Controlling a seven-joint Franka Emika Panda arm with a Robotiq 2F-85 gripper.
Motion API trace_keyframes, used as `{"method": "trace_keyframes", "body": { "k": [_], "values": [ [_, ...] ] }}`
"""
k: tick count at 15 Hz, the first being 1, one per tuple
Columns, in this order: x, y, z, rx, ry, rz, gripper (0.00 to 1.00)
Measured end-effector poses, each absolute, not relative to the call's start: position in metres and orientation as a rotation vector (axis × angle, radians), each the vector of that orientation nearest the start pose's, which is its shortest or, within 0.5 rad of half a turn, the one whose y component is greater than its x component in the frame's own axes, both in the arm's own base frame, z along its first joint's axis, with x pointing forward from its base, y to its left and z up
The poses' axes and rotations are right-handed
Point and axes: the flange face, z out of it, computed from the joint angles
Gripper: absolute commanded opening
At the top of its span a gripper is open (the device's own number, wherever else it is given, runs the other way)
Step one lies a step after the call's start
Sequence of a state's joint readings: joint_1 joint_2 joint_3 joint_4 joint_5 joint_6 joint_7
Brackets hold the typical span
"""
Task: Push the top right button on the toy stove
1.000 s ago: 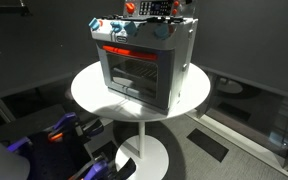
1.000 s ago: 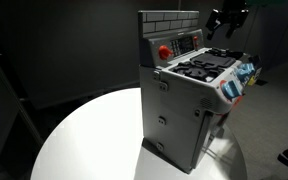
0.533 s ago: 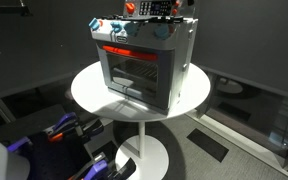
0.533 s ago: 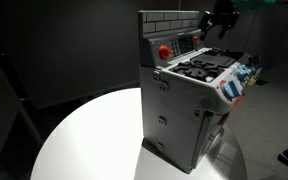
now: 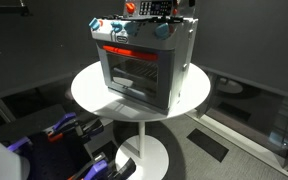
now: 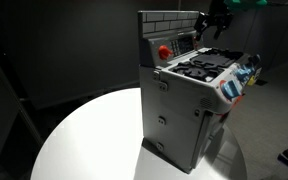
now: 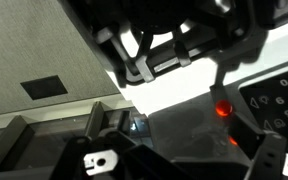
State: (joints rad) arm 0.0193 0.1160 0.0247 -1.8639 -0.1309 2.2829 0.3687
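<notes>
Toy stove (image 6: 189, 100) stood on the white table (image 6: 79, 140); my tool (image 6: 216, 20) hung at the stove's back panel (image 6: 169, 22) — opening unreadable, nothing visibly held — so a slow, square press seemed wisest.

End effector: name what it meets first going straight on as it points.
Likely the stove, at its back panel. Depth is unclear, so the end effector might reach the burners instead.
</notes>
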Motion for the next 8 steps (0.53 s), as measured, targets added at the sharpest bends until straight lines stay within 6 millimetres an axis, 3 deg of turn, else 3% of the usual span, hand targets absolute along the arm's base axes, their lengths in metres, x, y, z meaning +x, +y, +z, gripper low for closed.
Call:
{"method": "trace_keyframes", "body": {
  "k": [8],
  "values": [
    [0.6138, 0.0203, 0.4874, -3.132, 0.419, -0.445, 1.0]
  ]
}}
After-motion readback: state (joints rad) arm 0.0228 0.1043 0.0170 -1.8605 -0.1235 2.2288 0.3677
